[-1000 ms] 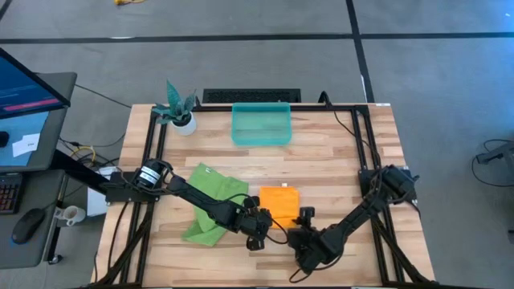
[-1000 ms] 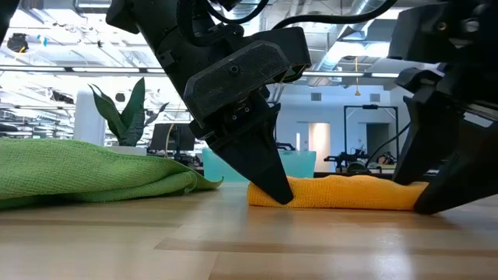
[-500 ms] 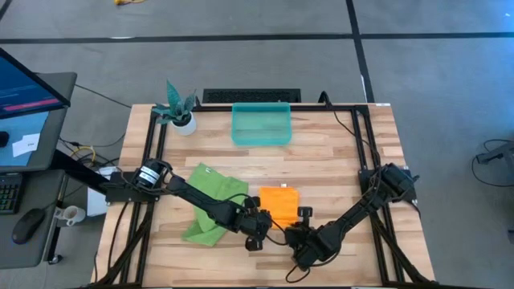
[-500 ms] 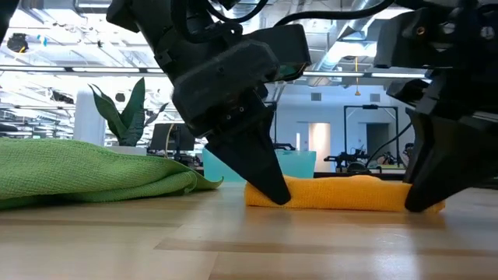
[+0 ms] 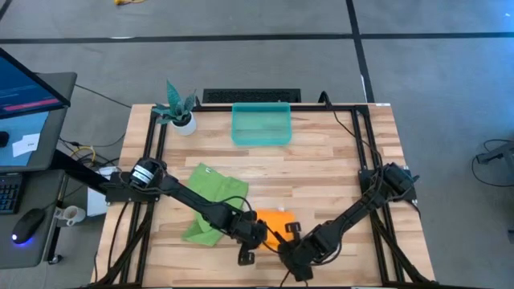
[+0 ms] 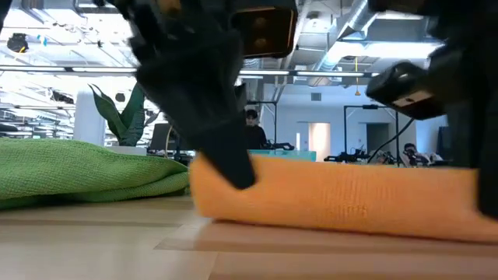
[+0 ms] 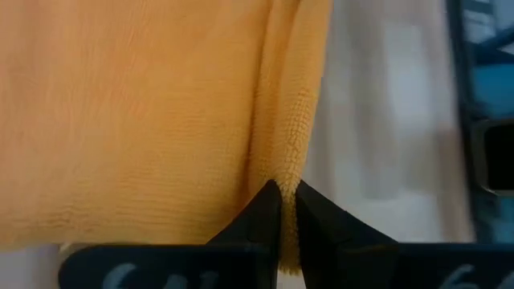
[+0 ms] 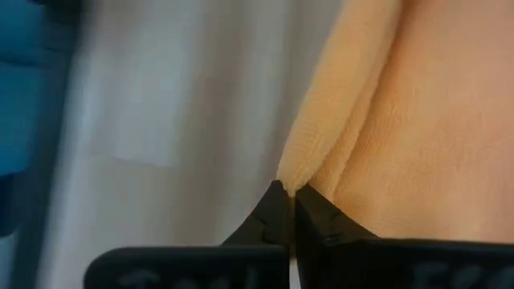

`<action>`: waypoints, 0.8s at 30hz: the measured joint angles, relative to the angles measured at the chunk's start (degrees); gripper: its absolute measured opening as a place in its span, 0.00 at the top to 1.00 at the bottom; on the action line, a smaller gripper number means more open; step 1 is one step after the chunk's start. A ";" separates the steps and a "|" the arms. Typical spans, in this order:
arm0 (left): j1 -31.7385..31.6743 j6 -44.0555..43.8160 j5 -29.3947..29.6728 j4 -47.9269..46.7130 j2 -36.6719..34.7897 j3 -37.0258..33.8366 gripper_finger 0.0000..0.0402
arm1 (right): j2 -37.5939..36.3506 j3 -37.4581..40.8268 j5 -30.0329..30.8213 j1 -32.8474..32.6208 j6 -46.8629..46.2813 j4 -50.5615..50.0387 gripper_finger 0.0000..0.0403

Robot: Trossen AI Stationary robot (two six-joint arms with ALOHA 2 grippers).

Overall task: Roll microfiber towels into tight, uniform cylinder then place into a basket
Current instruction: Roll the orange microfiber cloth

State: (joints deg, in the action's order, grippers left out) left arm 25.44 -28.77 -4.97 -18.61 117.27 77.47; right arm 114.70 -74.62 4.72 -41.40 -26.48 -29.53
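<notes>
left gripper (image 5: 255,235) pinching orange towel (image 5: 277,218) edge, near table edge | right gripper (image 5: 291,238) clamped on its other edge | green towel (image 5: 210,201) bunched just left, under left arm | teal bin (image 5: 261,124) far side | potted plant (image 5: 178,108) far-left

A robotics lab: exposed ceiling ducts (image 6: 342,31), other test rigs (image 6: 373,132), a seated person (image 6: 250,128).

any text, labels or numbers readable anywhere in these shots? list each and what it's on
None can be read.
Monitor screen beside the table: shows red and pale lines, too small to read.
White paper on the side desk: dark marks, too small to read.
Orange-yellow towel, green towel, teal bin: no print visible.
</notes>
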 joint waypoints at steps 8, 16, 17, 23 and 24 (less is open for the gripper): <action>-0.61 -7.67 -5.32 0.51 -0.20 0.04 0.96 | -0.18 -0.01 -12.20 4.62 7.70 0.31 0.98; -0.66 -15.77 -5.64 -0.40 -0.28 0.04 0.96 | -0.21 0.90 -23.96 10.46 12.23 0.90 0.97; -0.60 -16.98 -6.00 -0.43 -0.31 0.02 0.96 | -0.21 1.37 -24.82 11.17 12.35 1.15 0.98; -0.57 -19.17 -6.77 -0.79 -0.31 -0.02 0.96 | -0.44 5.22 -26.28 14.41 6.26 5.31 0.96; -0.55 -19.15 -6.80 -0.96 -0.31 -0.04 0.96 | -0.47 5.42 -26.36 14.74 5.13 5.59 0.96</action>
State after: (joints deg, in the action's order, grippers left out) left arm 24.89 -47.92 -11.77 -19.56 116.97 77.43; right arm 114.24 -69.20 -21.65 -26.65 -21.35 -23.94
